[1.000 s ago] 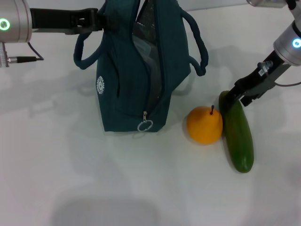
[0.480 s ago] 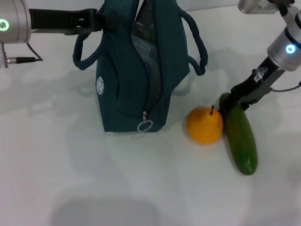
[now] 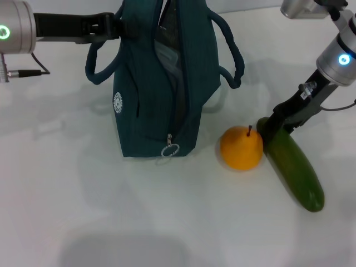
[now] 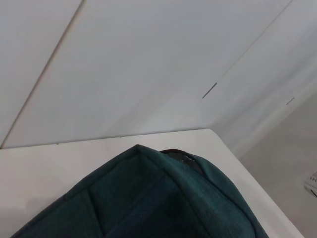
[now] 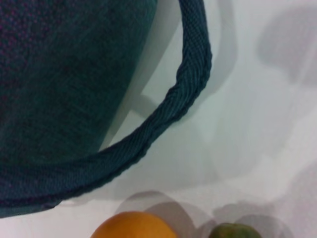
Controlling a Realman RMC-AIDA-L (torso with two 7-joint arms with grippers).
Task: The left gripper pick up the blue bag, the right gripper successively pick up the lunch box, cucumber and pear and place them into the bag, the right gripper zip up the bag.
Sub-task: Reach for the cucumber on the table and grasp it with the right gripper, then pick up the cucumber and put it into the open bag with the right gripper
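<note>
The blue bag (image 3: 161, 94) stands upright on the white table, its zip open. My left gripper (image 3: 114, 25) is shut on the bag's top edge at the back left. A pale lunch box (image 3: 167, 61) shows inside the opening. The orange-yellow pear (image 3: 241, 148) lies right of the bag. The green cucumber (image 3: 295, 167) lies beside the pear, slanting toward the front right. My right gripper (image 3: 271, 123) is closing on the cucumber's far end. The right wrist view shows the bag (image 5: 59, 74), the pear (image 5: 133, 225) and the cucumber's tip (image 5: 235, 231).
The bag's loop handles hang out on both sides, one (image 3: 233, 61) toward the pear. The zip pull ring (image 3: 170, 149) hangs at the bag's front bottom. White table (image 3: 111, 222) lies in front. The left wrist view shows the bag's top (image 4: 148, 198) and a wall.
The cucumber's near end has swung right and forward, away from the pear, while its far end stays at my right gripper. The bag and left arm have barely moved.
</note>
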